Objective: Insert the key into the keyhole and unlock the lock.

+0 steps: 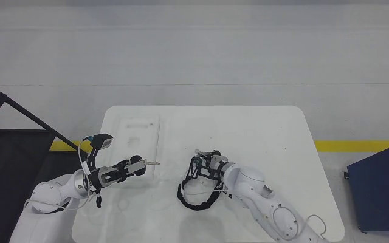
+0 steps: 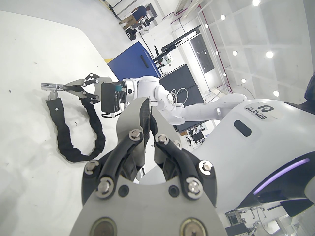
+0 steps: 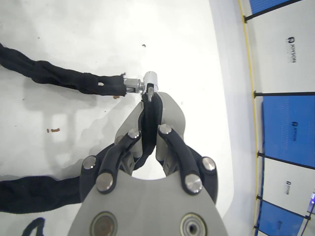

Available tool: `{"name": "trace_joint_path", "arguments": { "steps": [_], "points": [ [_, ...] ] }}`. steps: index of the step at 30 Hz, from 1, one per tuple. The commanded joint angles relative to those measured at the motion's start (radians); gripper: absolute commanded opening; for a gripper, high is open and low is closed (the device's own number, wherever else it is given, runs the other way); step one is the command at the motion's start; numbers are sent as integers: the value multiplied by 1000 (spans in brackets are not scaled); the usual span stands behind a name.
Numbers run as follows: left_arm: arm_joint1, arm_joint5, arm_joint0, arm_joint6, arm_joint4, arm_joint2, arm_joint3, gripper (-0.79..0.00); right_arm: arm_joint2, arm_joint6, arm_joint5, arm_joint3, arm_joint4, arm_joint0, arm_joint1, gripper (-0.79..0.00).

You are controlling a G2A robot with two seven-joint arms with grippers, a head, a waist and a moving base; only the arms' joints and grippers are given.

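1. The left gripper [image 2: 148, 106] hangs above the desk [image 1: 267, 140] on the robot's left side. Its jaws are pressed together on the key [image 1: 153, 163], whose thin metal blade sticks out from them toward the lock.
2. The right gripper [image 3: 149, 99] sits low over the middle of the desk. Its jaws are drawn narrow and pinch the lock [image 3: 150, 77] by the end of its black sleeve, right beside the silver head.
3. The chain [image 2: 73, 133], in a black fabric sleeve, lies on the desk in a loop on the robot's side of the right gripper. One sleeved end meets the silver head through a short metal link.
4. In the top view we see the key and the lock apart, with a strip of bare desk between them.
5. We cannot tell which way the keyhole faces.
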Motion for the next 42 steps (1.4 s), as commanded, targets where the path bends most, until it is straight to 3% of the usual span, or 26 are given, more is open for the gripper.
{"name": "trace_joint_path", "arguments": {
  "steps": [1,6,20,24,29,37,42],
  "points": [
    [0,0,0,0,0,0,0,-785,22,-49,12,-27,-43,-25,10,-785],
    [0,0,0,0,0,0,0,-785,95,-233,-14,-91,-73,-90,37,-785],
    [0,0,0,0,0,0,0,-785,327,-1186,-317,-68,-130,-172,144,-785],
    [0,0,0,0,0,0,0,-785,340,-1477,-396,-40,-168,-172,172,-785],
    [0,0,0,0,0,0,0,-785,199,-1574,-314,8,-29,-118,206,-785],
    [0,0,0,0,0,0,0,-785,-134,-1595,-293,95,394,117,258,-785],
    [0,0,0,0,0,0,0,-785,-134,-1595,-293,95,394,117,258,-785]
  ]
}}
